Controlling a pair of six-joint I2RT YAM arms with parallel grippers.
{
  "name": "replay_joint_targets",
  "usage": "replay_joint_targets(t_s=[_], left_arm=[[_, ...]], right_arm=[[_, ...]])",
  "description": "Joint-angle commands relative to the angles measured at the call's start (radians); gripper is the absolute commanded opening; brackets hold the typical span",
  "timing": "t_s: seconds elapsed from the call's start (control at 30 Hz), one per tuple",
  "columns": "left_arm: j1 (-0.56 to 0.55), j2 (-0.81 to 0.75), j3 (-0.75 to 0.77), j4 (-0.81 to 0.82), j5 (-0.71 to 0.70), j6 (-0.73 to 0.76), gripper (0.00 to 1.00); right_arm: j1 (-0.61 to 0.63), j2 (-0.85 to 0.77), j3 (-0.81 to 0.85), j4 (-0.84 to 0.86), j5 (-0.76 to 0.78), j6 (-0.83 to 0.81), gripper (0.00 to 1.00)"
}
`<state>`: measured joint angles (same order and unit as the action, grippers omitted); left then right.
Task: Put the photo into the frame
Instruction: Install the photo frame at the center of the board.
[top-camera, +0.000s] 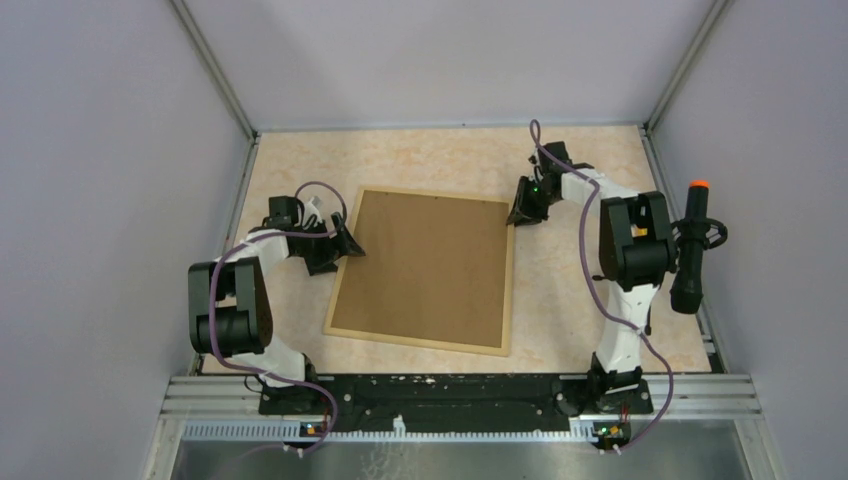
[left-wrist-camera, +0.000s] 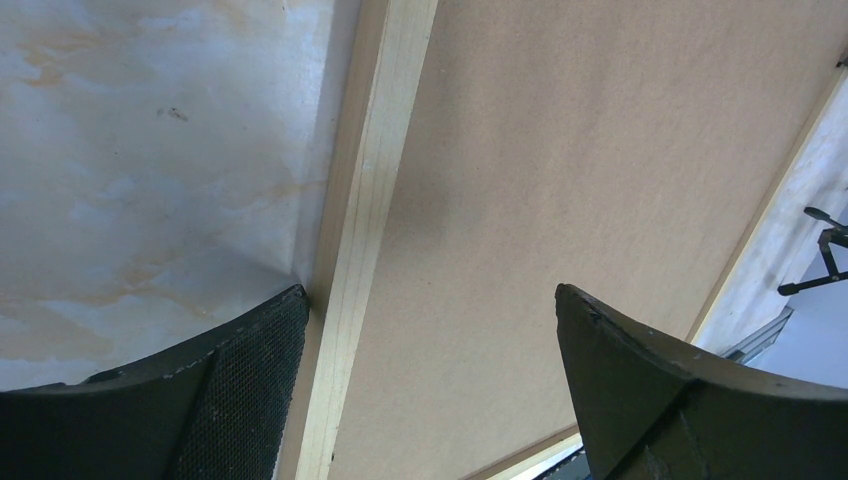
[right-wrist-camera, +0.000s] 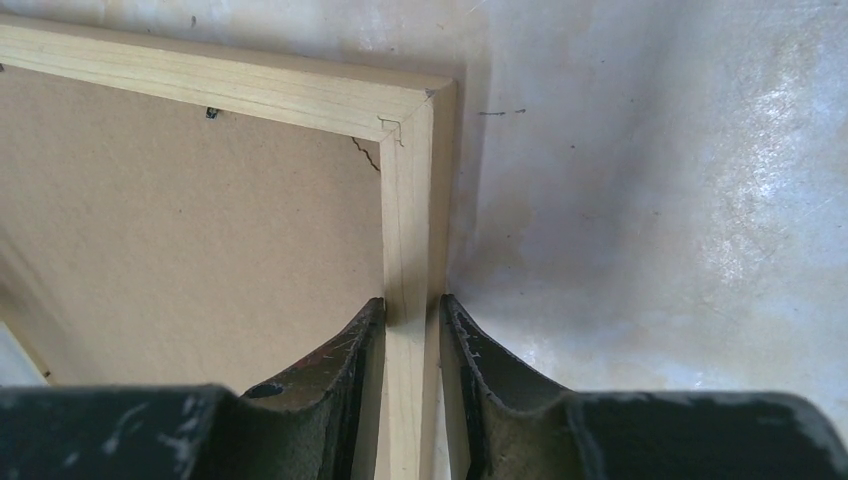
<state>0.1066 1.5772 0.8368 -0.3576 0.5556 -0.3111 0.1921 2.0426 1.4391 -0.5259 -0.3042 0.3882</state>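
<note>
A light wooden frame (top-camera: 509, 285) lies flat in the middle of the pale marbled tabletop (top-camera: 440, 158), turned slightly so its near left corner points toward the left side. A plain brown backing board (top-camera: 425, 265) fills the whole of its inside. The left end effector (top-camera: 349, 243) sits at the frame's left rail, about midway along it, with its fingers spread wide. In the left wrist view (left-wrist-camera: 430, 295) one finger (left-wrist-camera: 240, 390) is over the tabletop just outside the rail and the other is over the backing board, so the rail runs between them. Whether either finger touches anything cannot be told. The right end effector (top-camera: 522, 206) is at the far right corner of the frame. In the right wrist view (right-wrist-camera: 412, 302) its two fingers (right-wrist-camera: 335, 375) are pinching the right rail just below the mitred corner joint, one on the inner side over the board and one on the outer side over the tabletop. A thin crack shows in the board right at that corner.
</note>
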Motion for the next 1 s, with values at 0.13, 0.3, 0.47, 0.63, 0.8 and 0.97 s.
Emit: replay_joint_targets(t_s=[0.13, 0.3, 0.47, 0.63, 0.8, 0.97], left_arm=[[-0.005, 0.004, -0.035, -0.032, 0.007, 0.014, 0.97], [-0.004, 0.008, -0.034, -0.032, 0.008, 0.013, 0.97], [-0.005, 0.024, -0.034, -0.028, 0.019, 0.009, 0.97], [-0.002, 0.023, -0.034, -0.028, 0.017, 0.01, 0.97], [-0.003, 0.02, -0.034, -0.027, 0.021, 0.01, 0.97], [-0.003, 0.019, -0.035, -0.024, 0.026, 0.009, 0.97]], right_arm=[[-0.057, -0.008, -0.011, -0.022, -0.046, -0.017, 0.26], [-0.057, -0.018, -0.08, 0.021, -0.094, -0.023, 0.24], [-0.079, -0.042, -0.123, 0.097, -0.241, 0.017, 0.29], [-0.088, -0.082, -0.099, 0.073, -0.184, -0.001, 0.29], [-0.104, -0.085, -0.13, 0.09, -0.179, -0.002, 0.24], [-0.103, -0.069, -0.134, 0.096, -0.143, -0.014, 0.19]])
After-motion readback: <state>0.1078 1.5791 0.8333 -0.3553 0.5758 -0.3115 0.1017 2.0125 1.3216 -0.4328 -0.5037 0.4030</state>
